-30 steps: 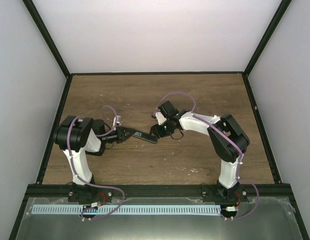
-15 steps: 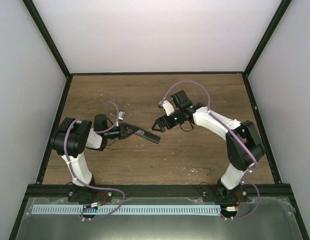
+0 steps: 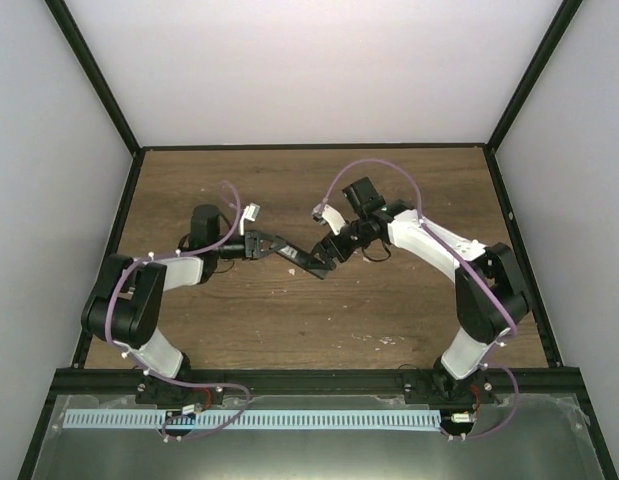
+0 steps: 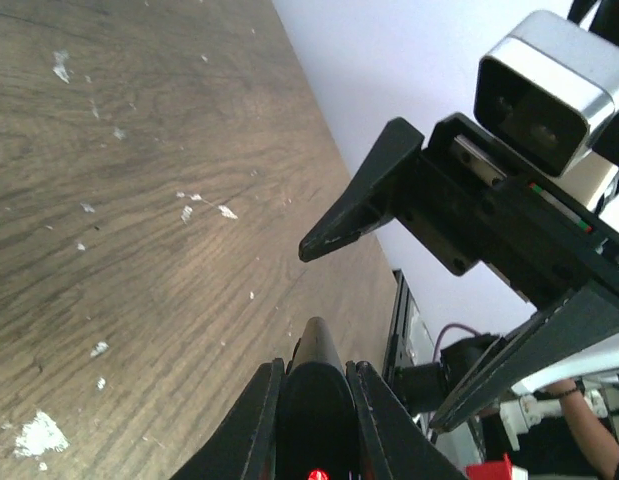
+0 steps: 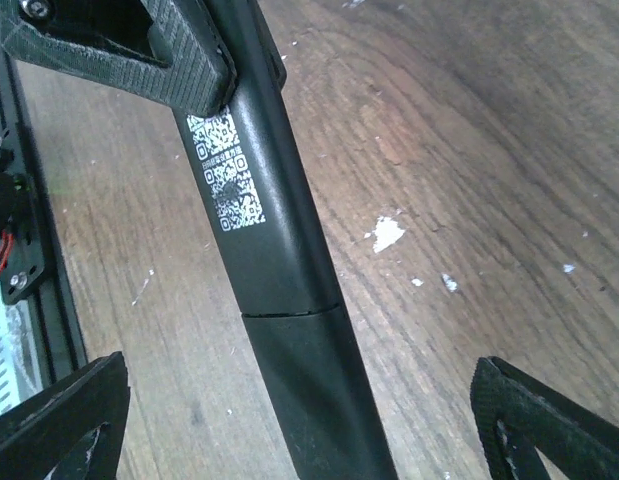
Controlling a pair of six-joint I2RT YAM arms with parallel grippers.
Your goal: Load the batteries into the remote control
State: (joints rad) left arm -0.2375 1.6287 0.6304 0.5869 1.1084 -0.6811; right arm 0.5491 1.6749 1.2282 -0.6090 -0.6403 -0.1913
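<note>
The remote control is a slim black bar with white QR labels on its back. My left gripper is shut on its near end; in the left wrist view the bar sticks out between my closed fingers. My right gripper is open wide, one finger on each side of the remote's far end, not touching it. A seam crosses the bar and the section past it looks closed. No blue batteries show in any view.
The wooden table is scuffed with white paint flecks. A black frame rail runs along the near edge and dark posts stand at the back corners. White walls close in three sides. A person's arm shows far off in the left wrist view.
My left arm has stretched out and carried the remote up and to the right. My right gripper has risen and opened wider to straddle the remote's far end.
</note>
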